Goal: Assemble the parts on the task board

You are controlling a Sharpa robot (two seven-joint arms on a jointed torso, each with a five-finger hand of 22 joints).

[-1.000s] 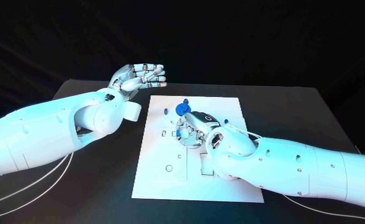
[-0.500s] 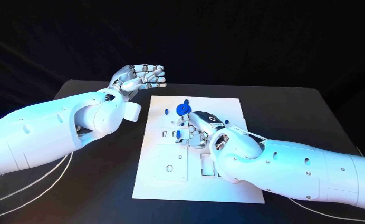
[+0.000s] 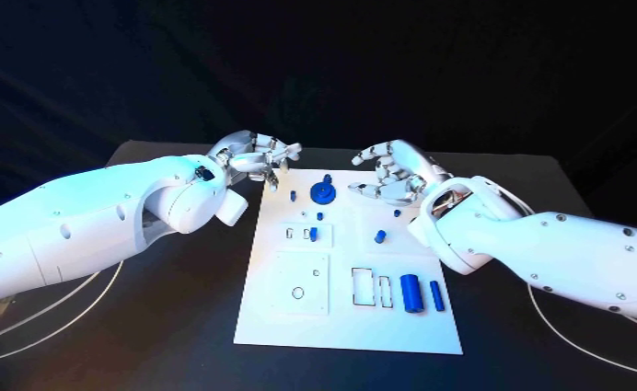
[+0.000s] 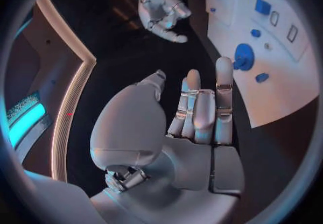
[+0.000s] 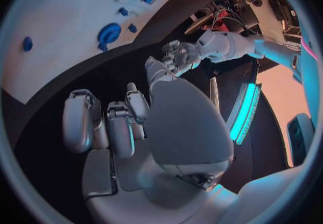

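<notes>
Fingers of the left hand (image 3: 252,155) are spread and loosely curved, holding nothing, raised at the far left corner of the task board (image 3: 285,317). Right hand (image 3: 394,170) likewise empty, fingers apart and slightly bent, near the board's far right corner. Between the two hands, a round blue part (image 3: 321,191) stands on the far end of the board. Two blue cylinders (image 3: 421,293) lie side by side near the right edge; smaller blue pieces (image 3: 380,235) sit mid-board.
</notes>
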